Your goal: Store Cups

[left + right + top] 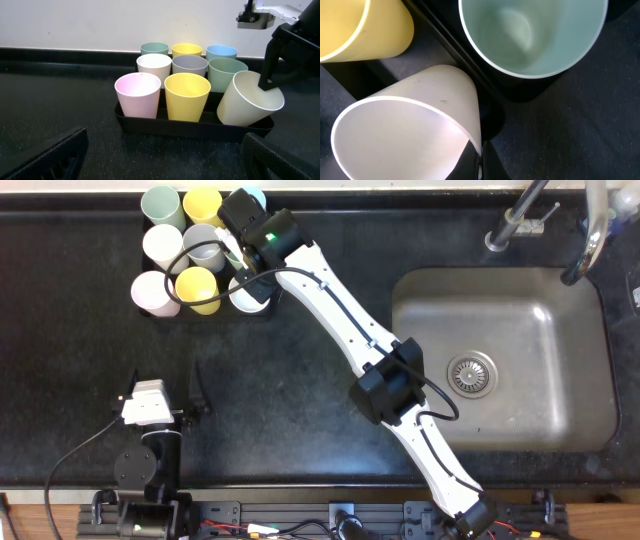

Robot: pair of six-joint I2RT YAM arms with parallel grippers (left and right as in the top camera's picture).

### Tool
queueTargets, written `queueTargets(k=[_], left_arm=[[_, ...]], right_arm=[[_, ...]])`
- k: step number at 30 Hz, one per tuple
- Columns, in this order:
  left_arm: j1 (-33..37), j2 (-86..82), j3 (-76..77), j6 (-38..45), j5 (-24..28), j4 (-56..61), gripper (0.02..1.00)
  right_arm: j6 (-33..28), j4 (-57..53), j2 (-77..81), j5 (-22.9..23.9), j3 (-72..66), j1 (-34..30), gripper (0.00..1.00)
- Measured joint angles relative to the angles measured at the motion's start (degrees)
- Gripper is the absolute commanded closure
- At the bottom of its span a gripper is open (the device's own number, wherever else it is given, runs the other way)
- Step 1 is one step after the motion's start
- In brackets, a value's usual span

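A black tray [195, 131] at the counter's back left holds several upright cups: pink [138, 94], yellow [187, 96], white [153, 68], grey [189, 66] and pale green [226, 71], with more behind. A cream-white cup [247, 104] [247, 292] [420, 120] leans tilted at the tray's front right corner, its base down in the tray. My right gripper [265, 84] [246, 264] [475, 162] is shut on that cup's rim, next to the pale green cup [530, 35]. My left gripper [162, 145] [165, 387] stands open and empty, low over the counter in front of the tray.
A steel sink [500, 350] with a faucet [520, 220] fills the right side of the counter. Bare black counter [280, 400] lies between the tray and the arms' bases. The right arm [350, 330] stretches diagonally across the middle.
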Motion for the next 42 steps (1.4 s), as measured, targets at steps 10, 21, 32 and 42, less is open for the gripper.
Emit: queueTargets(k=[10,21,32,42], left_arm=[[0.00,0.00,0.00,0.00,0.00,0.00,0.020],[0.00,0.00,0.00,0.00,0.00,0.00,0.020],[0.00,0.00,0.00,0.00,0.00,0.00,0.020],[0.00,0.00,0.00,0.00,0.00,0.00,0.020]], right_arm=[[0.04,-0.11,0.63,0.26,0.00,0.04,0.527],[-0.39,-0.17,1.22,0.39,0.00,0.04,0.003],[-0.39,1.81,1.22,2.99,0.00,0.04,0.003],[0.92,2.16,0.35,4.31,3.15,-0.35,0.003]])
